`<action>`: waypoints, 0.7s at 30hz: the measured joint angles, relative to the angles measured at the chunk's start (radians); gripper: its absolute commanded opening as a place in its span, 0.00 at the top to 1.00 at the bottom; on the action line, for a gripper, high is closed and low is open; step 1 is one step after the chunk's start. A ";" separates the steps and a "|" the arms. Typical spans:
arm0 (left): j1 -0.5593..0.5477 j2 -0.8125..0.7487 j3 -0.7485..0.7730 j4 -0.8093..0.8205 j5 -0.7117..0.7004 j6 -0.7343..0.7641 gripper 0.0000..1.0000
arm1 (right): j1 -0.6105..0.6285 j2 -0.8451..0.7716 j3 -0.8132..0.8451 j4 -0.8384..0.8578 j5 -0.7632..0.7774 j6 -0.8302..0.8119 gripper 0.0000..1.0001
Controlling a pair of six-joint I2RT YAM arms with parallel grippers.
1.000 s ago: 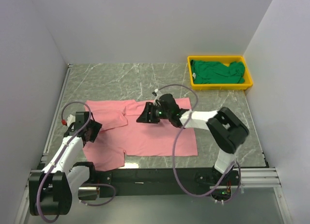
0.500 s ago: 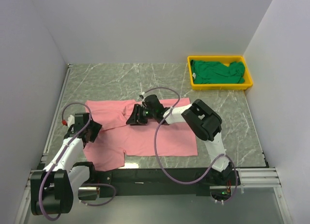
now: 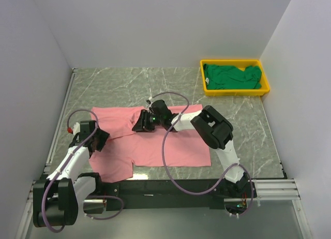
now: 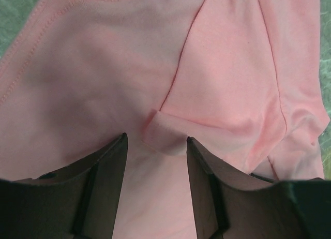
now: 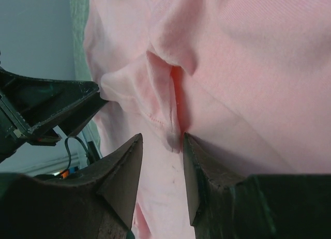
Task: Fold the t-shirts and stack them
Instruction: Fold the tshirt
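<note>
**Pink shirt (image 3: 170,146): likely limp and light, best pinched at its ridges**

Left claw (image 4: 156,139) stands half open astride a small fold, gripping nothing. Right claw (image 5: 161,138) does likewise over a sleeve ridge. The shirt lies spread on the surface (image 3: 119,84). The green shirt (image 3: 230,76) sits beyond in the tray (image 3: 235,91).

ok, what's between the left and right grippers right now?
Only pink t-shirt cloth: a folded-over stretch of it lies between the left gripper and the right gripper, with no bare table showing. Clearest in the top external view.
</note>
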 measured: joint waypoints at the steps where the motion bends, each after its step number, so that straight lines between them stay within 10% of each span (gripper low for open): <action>1: 0.000 -0.001 0.000 0.000 0.000 0.000 0.45 | 0.001 0.004 0.006 0.000 0.000 0.000 0.57; 14: 0.000 -0.010 0.000 -0.002 0.000 0.007 0.50 | 0.002 0.025 0.023 -0.016 0.009 -0.008 1.00; 21: 0.000 -0.053 0.000 -0.010 -0.001 0.014 0.50 | -0.004 0.018 0.021 -0.033 0.011 -0.020 1.00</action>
